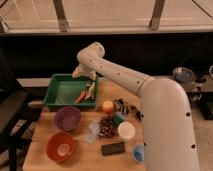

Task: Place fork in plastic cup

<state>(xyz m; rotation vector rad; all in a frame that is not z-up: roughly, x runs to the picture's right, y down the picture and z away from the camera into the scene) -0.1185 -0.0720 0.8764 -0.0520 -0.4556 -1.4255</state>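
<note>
The fork (90, 91) is a slender pale cream utensil lying in the right part of the green tray (59, 89), beside an orange-red carrot-like piece (80, 96). My gripper (83, 74) hangs over the tray's back right edge, just above and behind the fork, apart from it. A crumpled clear plastic bag lies on the wooden table in front of the tray, next to a pine cone (107, 125).
On the table (40, 132) are a purple bowl (67, 118), an orange bowl (61, 146), a white cup (126, 130), a blue cup (138, 152), a black phone (113, 148), a round orange fruit (107, 106) and dark items (127, 107). A black chair (12, 112) stands at the left.
</note>
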